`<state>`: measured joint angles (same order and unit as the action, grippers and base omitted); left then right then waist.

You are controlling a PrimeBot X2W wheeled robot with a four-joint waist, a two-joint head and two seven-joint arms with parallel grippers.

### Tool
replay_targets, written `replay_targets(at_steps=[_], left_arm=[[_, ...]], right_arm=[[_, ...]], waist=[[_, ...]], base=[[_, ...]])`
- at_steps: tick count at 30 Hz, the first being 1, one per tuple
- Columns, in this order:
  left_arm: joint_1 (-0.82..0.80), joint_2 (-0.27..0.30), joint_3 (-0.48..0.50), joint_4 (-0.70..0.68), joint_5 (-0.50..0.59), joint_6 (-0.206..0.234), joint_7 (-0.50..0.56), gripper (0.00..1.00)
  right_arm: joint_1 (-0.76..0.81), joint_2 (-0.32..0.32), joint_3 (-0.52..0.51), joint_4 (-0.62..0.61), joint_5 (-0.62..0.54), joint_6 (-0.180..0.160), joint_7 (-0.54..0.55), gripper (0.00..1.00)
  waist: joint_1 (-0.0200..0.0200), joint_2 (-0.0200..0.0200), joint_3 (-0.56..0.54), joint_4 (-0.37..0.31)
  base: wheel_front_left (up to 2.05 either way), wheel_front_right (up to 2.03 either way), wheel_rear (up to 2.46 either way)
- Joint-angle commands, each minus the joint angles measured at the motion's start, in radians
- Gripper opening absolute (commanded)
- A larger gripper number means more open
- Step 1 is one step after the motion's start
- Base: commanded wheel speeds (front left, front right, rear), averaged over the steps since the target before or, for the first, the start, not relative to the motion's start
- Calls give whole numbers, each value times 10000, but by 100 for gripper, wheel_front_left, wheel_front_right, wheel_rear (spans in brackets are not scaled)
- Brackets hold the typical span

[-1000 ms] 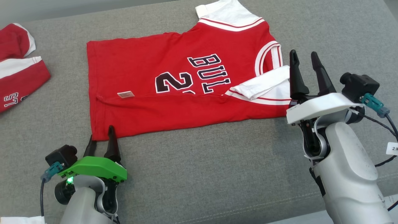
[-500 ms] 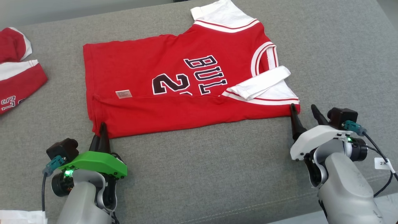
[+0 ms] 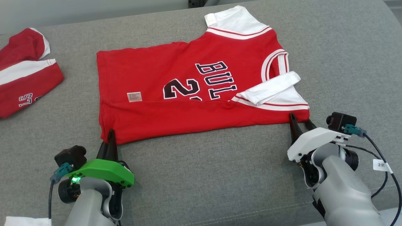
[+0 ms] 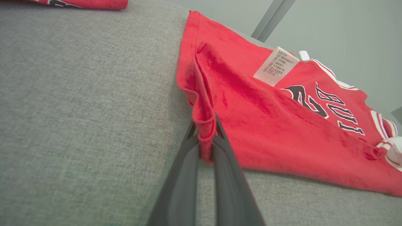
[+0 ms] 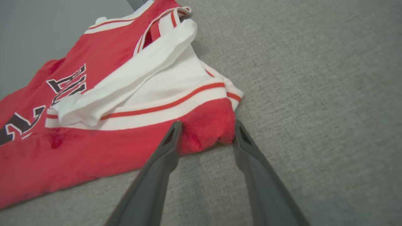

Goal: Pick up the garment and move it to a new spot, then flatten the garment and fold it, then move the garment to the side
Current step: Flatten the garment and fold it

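In the head view, the red garment (image 3: pixel 188 78) is seen laid on a grey fabric surface (image 3: pixel 204 175); its near-left corner is pinched by the left gripper (image 3: pixel 108 138), its near-right corner flanked by the right gripper (image 3: pixel 301 121); a second red garment (image 3: pixel 25 81) is laid well apart at the left. In the left wrist view, red cloth is clamped between jaws pressed together. In the right wrist view, the jaws are held spread, the bunched corner between them; a pale wall (image 5: pixel 47 25) is seen behind.

"BUL" over "2" – red jersey (image 3: pixel 176 62), "ST" – second red garment (image 3: pixel 31 83)
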<state>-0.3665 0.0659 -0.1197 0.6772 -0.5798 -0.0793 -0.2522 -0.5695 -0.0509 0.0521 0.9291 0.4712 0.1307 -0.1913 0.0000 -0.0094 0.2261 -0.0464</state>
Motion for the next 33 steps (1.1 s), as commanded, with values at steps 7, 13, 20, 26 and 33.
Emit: replay_targets(at_steps=[7,13,20,26,33], left_arm=[[268,90,11,-249,-95,-34,-70,0],[596,88,-7,-797,-156,-62,-96,0],[1396,78,-102,-1630,-239,-31,40,0],[2656,17,-215,-2370,-621,138,437,0],[3524,-66,-473,-2546,-891,399,527,0]], right_arm=[[-290,-56,390,-208,1131,0,-393,0],[15,-638,518,-1088,1526,-3,-538,0],[950,-1236,493,-2240,1651,-9,-334,0],[2582,-1233,76,-3400,1375,-10,-136,0],[4163,-533,-845,-4188,582,-11,68,0]], waist=[[0,94,-192,-5],[0,94,-386,8],[0,94,-580,15],[0,94,-762,74],[0,94,-882,77]], base=[[0,0,0],[0,0,0],[0,0,0],[0,0,0],[0,0,0]])
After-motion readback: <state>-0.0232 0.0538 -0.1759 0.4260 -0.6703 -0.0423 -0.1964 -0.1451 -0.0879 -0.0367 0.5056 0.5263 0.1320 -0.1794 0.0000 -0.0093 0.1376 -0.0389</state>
